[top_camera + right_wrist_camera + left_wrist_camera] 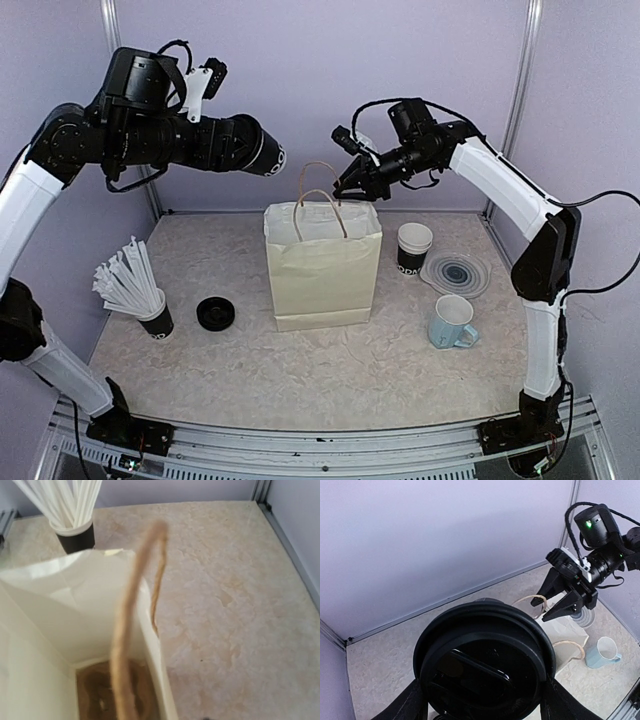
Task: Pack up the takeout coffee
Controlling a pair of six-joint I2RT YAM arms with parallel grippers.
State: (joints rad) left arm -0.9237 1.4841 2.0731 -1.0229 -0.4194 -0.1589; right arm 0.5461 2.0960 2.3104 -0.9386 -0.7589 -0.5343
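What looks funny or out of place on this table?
One black lid lies alone left of the paper bag, while an open cup stands lidless on the bag's right. Also, the left end effector holds a lidded cup tipped sideways in the air. Nothing looks spilled.

Robot at work: white shells and black joints are shown on the left arm [25, 205], at nine o'clock, and the right arm [495, 175], at three o'clock. Black cables [600, 197] are looped along both. A green light [588, 524] is lit at one o'clock of the black, angular right pincer [540, 609].
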